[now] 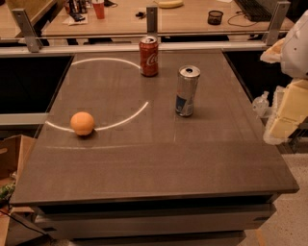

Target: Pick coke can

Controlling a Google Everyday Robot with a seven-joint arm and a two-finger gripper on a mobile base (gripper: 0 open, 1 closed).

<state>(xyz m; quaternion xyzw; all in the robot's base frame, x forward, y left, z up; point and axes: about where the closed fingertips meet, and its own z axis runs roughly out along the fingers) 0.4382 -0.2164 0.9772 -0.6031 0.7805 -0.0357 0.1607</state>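
Orange (82, 123) on grey table (144, 163) left side, silver-and-blue can (186, 91) upright right of centre, red cup (98, 8) on far desk (192, 19)

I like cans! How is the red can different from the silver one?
The coke can is red and shorter; the silver-and-blue can is taller and slimmer. The coke can stands farther back, the silver-and-blue can nearer. Both stand upright on the table. The gripper is at the right edge, touching neither.
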